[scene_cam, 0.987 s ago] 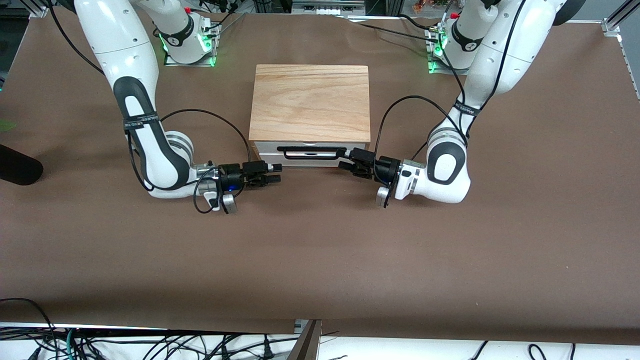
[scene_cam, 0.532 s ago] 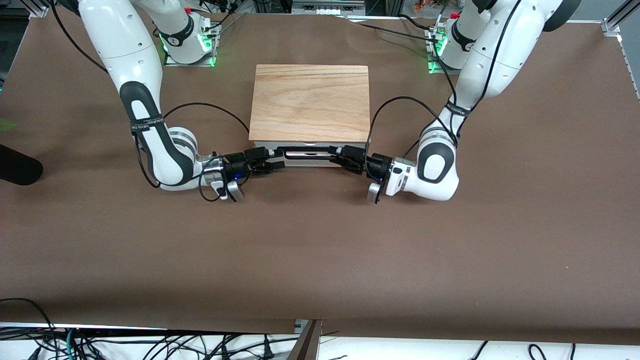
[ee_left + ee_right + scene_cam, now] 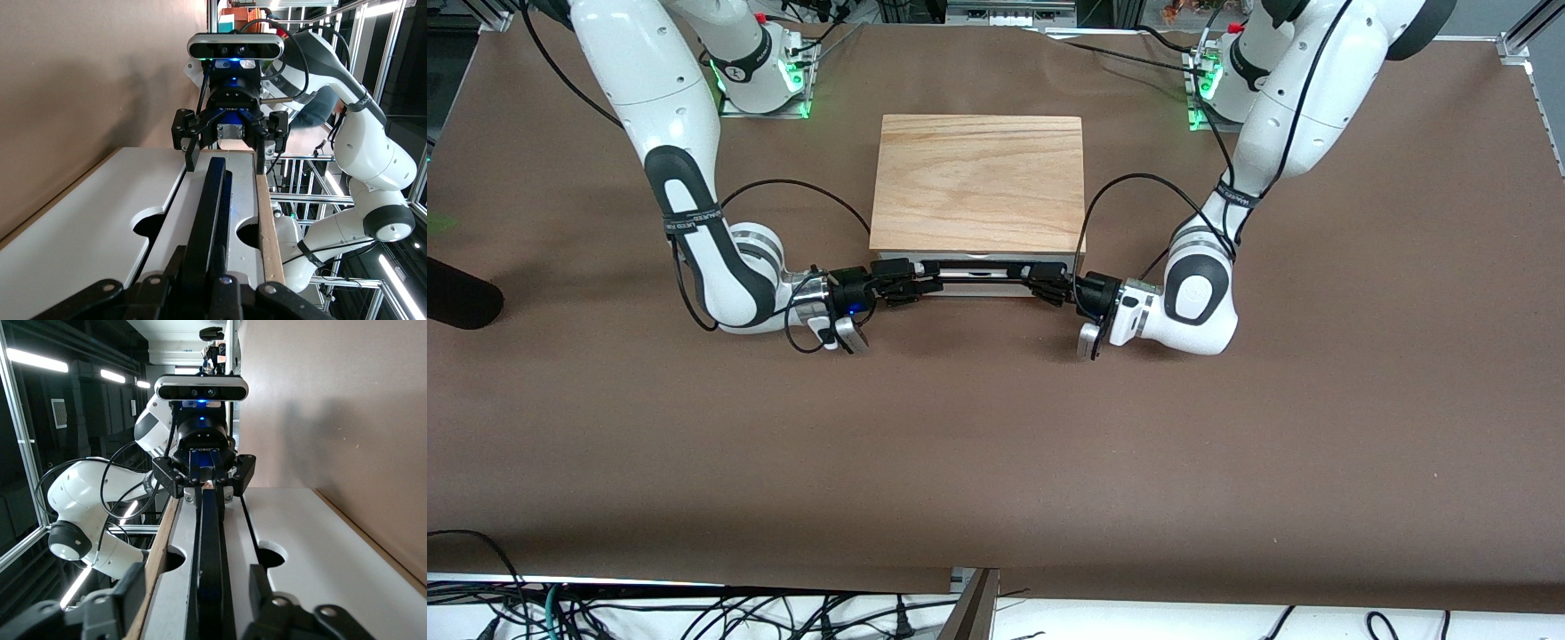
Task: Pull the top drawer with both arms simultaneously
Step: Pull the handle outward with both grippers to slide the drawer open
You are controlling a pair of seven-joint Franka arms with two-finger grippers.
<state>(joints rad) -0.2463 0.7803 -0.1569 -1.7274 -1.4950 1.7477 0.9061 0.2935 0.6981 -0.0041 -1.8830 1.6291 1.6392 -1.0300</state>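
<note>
The top drawer (image 3: 978,277) sits closed in the cabinet (image 3: 978,182), its white front panel facing the front camera just under the cabinet's wood top. Its black bar handle (image 3: 974,267) runs along the panel from one arm's end to the other.

The left tool (image 3: 1047,283) is at the handle's end toward the left arm's side of the worktop (image 3: 996,444). In the left wrist view the handle (image 3: 207,220) runs straight into the left tool's fingers (image 3: 167,293), which are clamped tight on the bar.

The right tool (image 3: 911,281) is at the other end of the same bar. In the right wrist view the handle (image 3: 209,567) passes between its two fingers (image 3: 130,593), which stand on either side with a gap showing, so they are partly apart and not pressed on the bar.

Each wrist view shows the other arm's tool at the bar's farther end: the right tool (image 3: 230,137) in the left wrist view, the left tool (image 3: 203,477) in the right wrist view.

Both arms reach out well above the worktop, forearms clear of the brown surface. The cabinet stands midway between the two bases, on the worktop's half nearer the robots
</note>
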